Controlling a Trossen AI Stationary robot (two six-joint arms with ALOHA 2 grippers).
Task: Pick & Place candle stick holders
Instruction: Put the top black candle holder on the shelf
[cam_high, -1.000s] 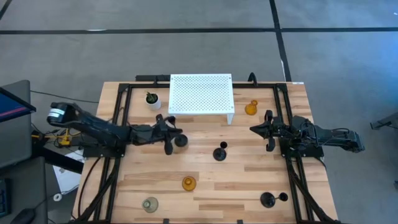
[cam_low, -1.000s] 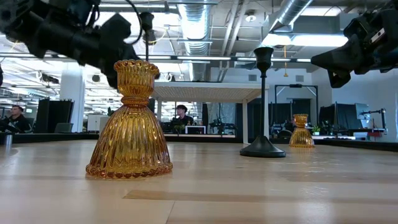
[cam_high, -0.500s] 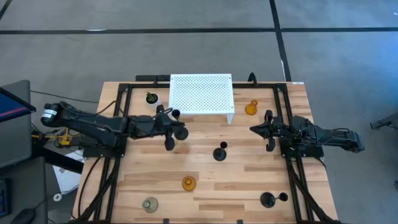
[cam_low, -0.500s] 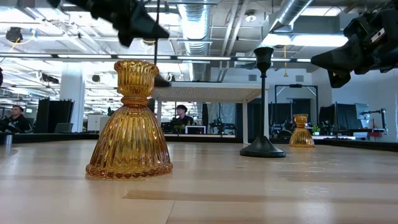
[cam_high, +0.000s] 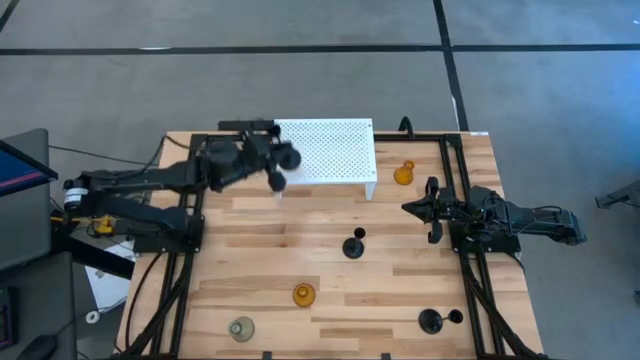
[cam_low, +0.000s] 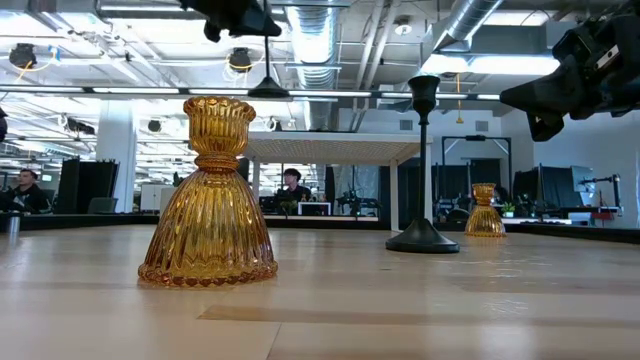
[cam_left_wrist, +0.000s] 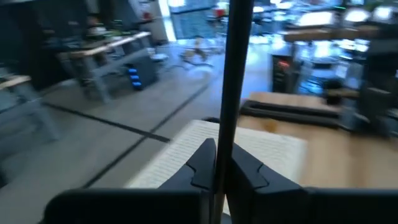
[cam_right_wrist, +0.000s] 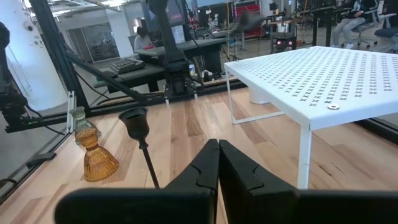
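- Our left tool (cam_high: 277, 168) is at the near-left corner of the white perforated stand (cam_high: 324, 150), and in the left wrist view its fingers (cam_left_wrist: 205, 165) are clenched on the thin stem of a black candle stick holder (cam_left_wrist: 231, 81), lifted off the desk (cam_high: 250, 280).
- Our right tool (cam_high: 425, 208) waits on the right side of the desk, clenched on nothing.
- We judge the main risk to be slipping: the stem is narrow and smooth, so the holder could turn or slide between the fingers if the arm moves quickly.
- If we lower it too close to the edge of the stand, the round base (cam_high: 289, 157) could sit half off and tip.
- A second black holder (cam_high: 355, 243) stands in the middle of the desk, and a third (cam_high: 432, 320) is near the front right.
- One amber glass holder (cam_high: 403, 174) stands just beside the right side of the stand, the other amber one (cam_high: 304, 295) is at the front, and the clear-grey one (cam_high: 241, 328) at the front left.
- We see no real container; the stand carries nothing on top for now.
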